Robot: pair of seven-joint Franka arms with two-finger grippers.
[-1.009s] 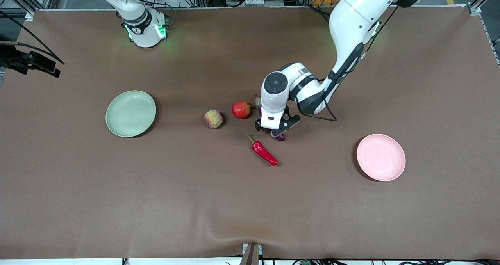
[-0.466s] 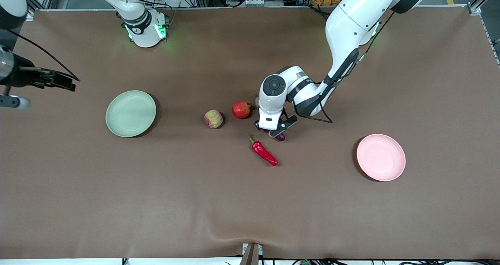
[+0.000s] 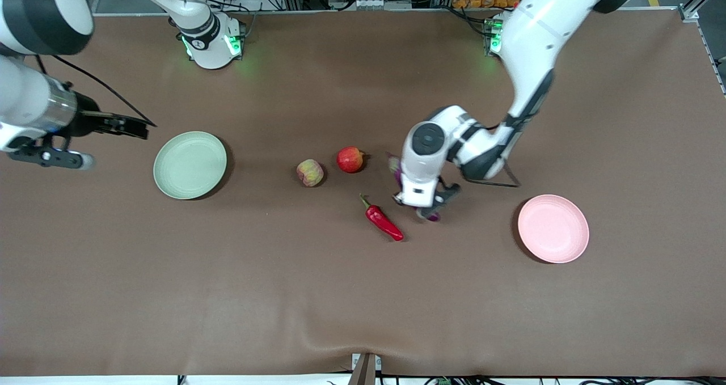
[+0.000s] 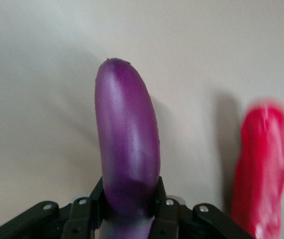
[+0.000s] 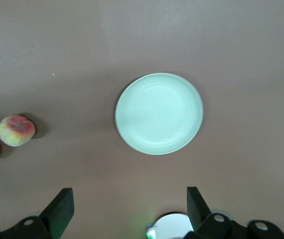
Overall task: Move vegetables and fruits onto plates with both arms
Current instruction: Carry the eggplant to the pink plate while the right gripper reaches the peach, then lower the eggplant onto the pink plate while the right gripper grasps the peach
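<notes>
the red chili pepper (image 3: 383, 220) lies on the brown table (image 3: 317, 294) nearest the front camera, its green stem pointing up toward the apples. the pale pink plate (image 3: 553, 228) sits toward the left arm's end of the table, about as near as the chili and bare. the left gripper (image 3: 422, 202) hangs over the table between the chili and the pink plate, its jaws closing on the purple eggplant (image 4: 127, 149), which is not yet lifted off the surface; the pale cap end shows above the wrist and the purple tip pokes out below. in the left wrist view the chili (image 4: 260, 174) shows beside the eggplant. farther off lie the yellow-green apple (image 3: 309, 172), the red apple (image 3: 350, 159) just beside it, and the pale green plate (image 3: 190, 164) toward the right arm's end. the right gripper (image 3: 122, 125) hovers by the green plate, jaws apart.
</notes>
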